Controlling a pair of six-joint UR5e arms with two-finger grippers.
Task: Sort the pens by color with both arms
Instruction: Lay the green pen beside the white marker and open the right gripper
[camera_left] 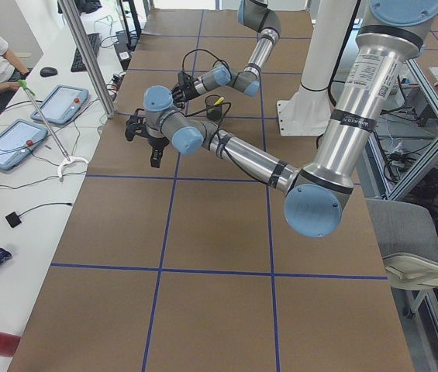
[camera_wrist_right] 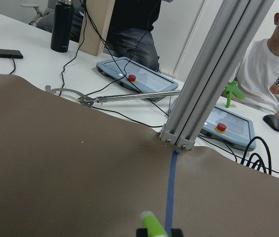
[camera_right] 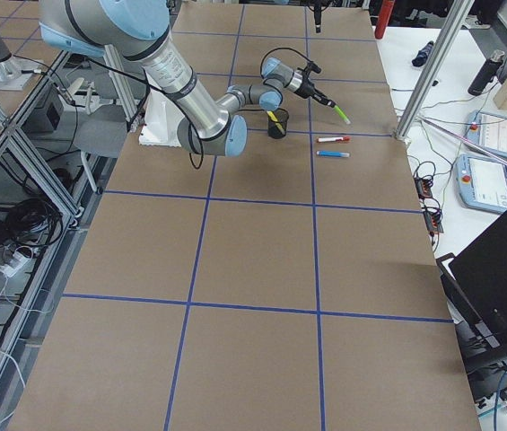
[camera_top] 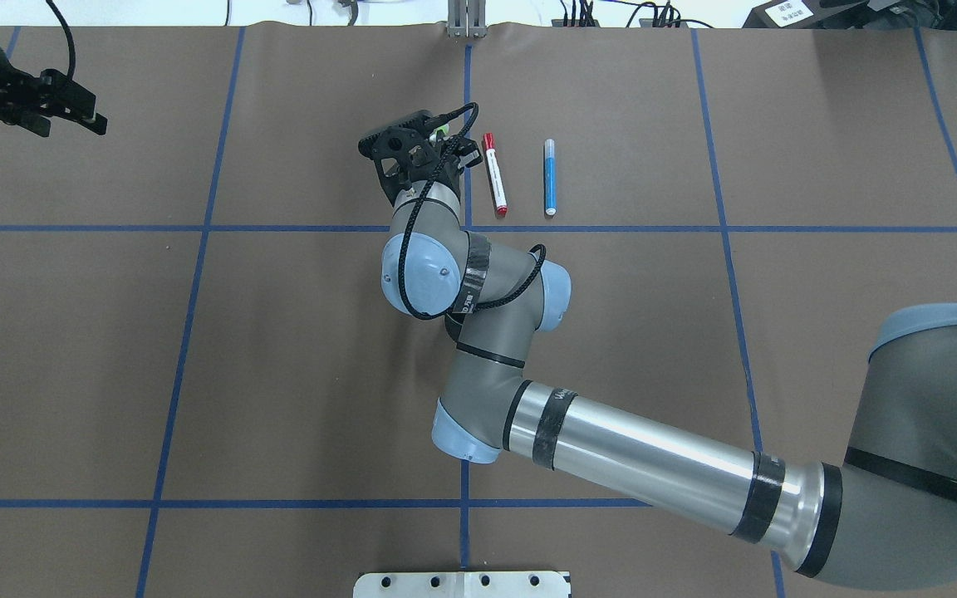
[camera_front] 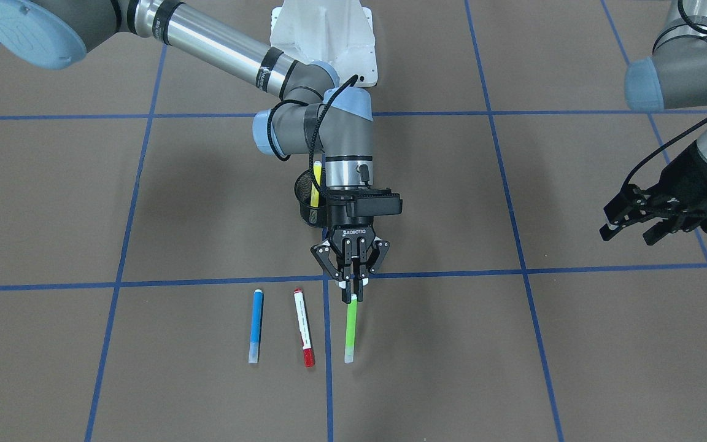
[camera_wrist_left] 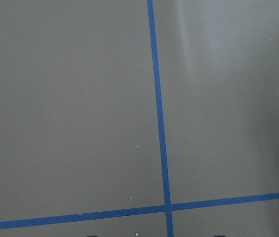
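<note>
My right gripper (camera_front: 356, 296) is shut on the upper end of the light green pen (camera_front: 350, 328). The pen hangs tilted with its far end low over the table, beside the centre tape line. It also shows in the right wrist view (camera_wrist_right: 152, 224). The white pen with red caps (camera_front: 304, 328) and the blue pen (camera_front: 256, 326) lie side by side on the table, on the view's left of the green one. The yellow pen (camera_front: 315, 184) stands in the black mesh cup (camera_front: 307, 205) behind my right wrist. My left gripper (camera_front: 628, 234) is open and empty, far off to the side.
Blue tape lines (camera_front: 329, 368) split the brown table into squares. The white pedestal base (camera_front: 329, 37) stands at the robot's side. Beyond the far edge are an aluminium post (camera_wrist_right: 213, 74), control boxes and seated people.
</note>
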